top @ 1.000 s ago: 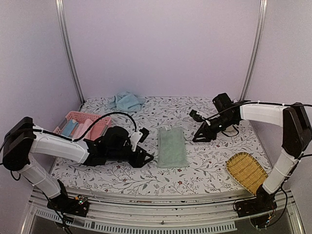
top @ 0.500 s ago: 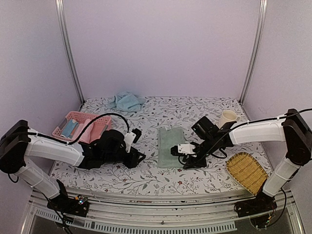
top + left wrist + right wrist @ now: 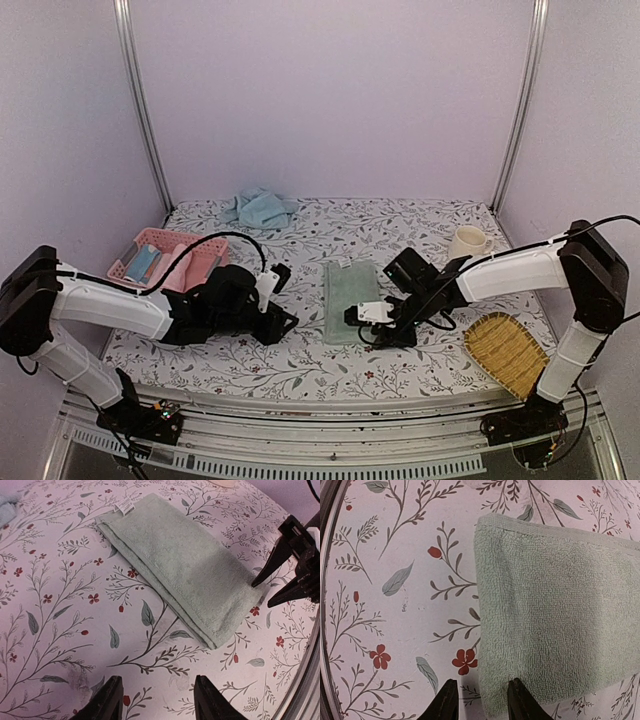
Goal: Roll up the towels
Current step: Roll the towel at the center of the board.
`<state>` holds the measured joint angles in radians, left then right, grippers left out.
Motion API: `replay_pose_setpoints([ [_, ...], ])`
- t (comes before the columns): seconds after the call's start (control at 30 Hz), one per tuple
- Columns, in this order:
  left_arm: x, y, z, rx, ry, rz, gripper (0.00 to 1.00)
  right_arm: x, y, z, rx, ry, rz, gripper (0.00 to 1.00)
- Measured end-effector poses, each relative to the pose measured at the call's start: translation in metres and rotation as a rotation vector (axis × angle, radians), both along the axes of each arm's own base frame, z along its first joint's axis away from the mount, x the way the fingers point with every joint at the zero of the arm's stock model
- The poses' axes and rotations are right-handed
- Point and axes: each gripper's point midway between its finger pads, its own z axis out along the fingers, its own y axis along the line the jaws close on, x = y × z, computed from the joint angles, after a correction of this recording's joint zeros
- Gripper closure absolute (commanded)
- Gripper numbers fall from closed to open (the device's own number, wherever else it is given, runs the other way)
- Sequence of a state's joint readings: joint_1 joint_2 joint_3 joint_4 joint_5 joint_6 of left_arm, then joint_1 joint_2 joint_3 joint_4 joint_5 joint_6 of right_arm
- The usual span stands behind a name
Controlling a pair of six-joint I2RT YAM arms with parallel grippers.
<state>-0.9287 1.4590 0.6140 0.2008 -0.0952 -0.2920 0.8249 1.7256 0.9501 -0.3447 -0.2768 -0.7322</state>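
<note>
Astride green towel edge, right pincer half-open

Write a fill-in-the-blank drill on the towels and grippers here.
1. The right gripper, open, is at the green towel's ___ end.
2. The left gripper is open and holds ___.
3. The blue towel lies crumpled at the table's ___ edge.
Missing words: near; nothing; far.

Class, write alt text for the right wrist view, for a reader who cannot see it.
A folded sage green towel lies on a floral tablecloth, filling the frame's right side. At the bottom edge the right gripper, open, straddles the towel's left edge near its corner.
</note>
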Motion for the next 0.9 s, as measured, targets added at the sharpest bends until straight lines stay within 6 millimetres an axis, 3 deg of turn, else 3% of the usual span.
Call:
replay_pose_setpoints([
  [0.5, -0.002, -0.002, -0.003, 0.002, 0.011, -0.011, 0.51, 0.004, 0.001, -0.005, -0.007, -0.005, -0.014, 0.65],
  [0.6, -0.003, -0.003, -0.004, 0.0, 0.017, -0.019, 0.51, 0.004, 0.001, -0.015, -0.025, 0.01, -0.018, 0.69],
  [0.8, -0.012, -0.009, -0.005, -0.016, 0.004, -0.079, 0.48, 0.009, 0.006, -0.015, -0.019, 0.001, -0.017, 0.88],
  [0.9, -0.024, -0.012, -0.009, -0.015, -0.009, -0.141, 0.49, 0.007, 0.008, -0.014, -0.008, 0.011, -0.007, 0.92],
])
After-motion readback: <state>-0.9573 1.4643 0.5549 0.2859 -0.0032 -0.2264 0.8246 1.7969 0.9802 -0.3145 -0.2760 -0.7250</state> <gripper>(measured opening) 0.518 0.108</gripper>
